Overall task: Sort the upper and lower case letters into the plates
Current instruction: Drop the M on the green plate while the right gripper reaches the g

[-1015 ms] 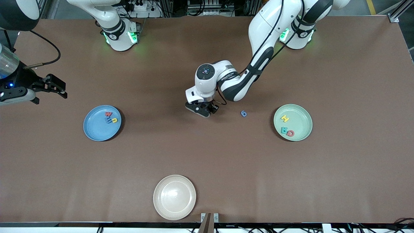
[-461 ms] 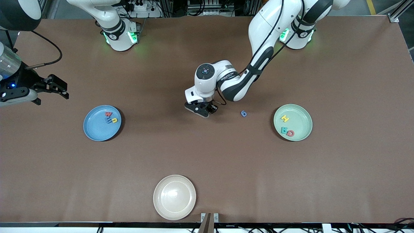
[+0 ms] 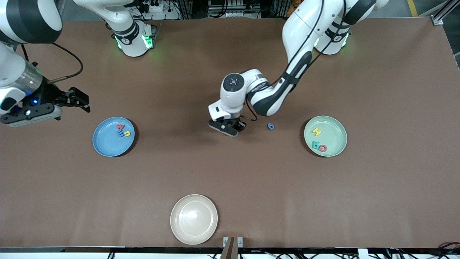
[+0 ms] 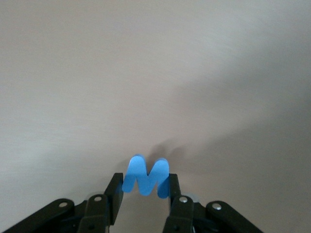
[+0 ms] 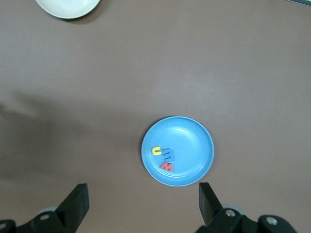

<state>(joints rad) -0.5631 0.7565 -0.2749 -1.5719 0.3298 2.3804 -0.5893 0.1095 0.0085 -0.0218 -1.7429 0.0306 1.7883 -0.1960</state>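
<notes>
The left arm reaches from its base down to the middle of the tabletop, elbow bent and wrist pointing straight down. The left gripper (image 3: 235, 126) hangs low over the tabletop, its two black fingers (image 4: 114, 196) closed on a small blue M (image 4: 145, 176) held upright between the pads. The right arm extends toward its own end of the tabletop, forearm roughly level. The right gripper (image 3: 78, 99) hovers in the air, fingers (image 5: 75, 206) spread wide apart and holding nothing.

White arms, black joint bands, green base lights, black cables; black left gripper (image 3: 238, 126), black right gripper (image 3: 81, 99).
</notes>
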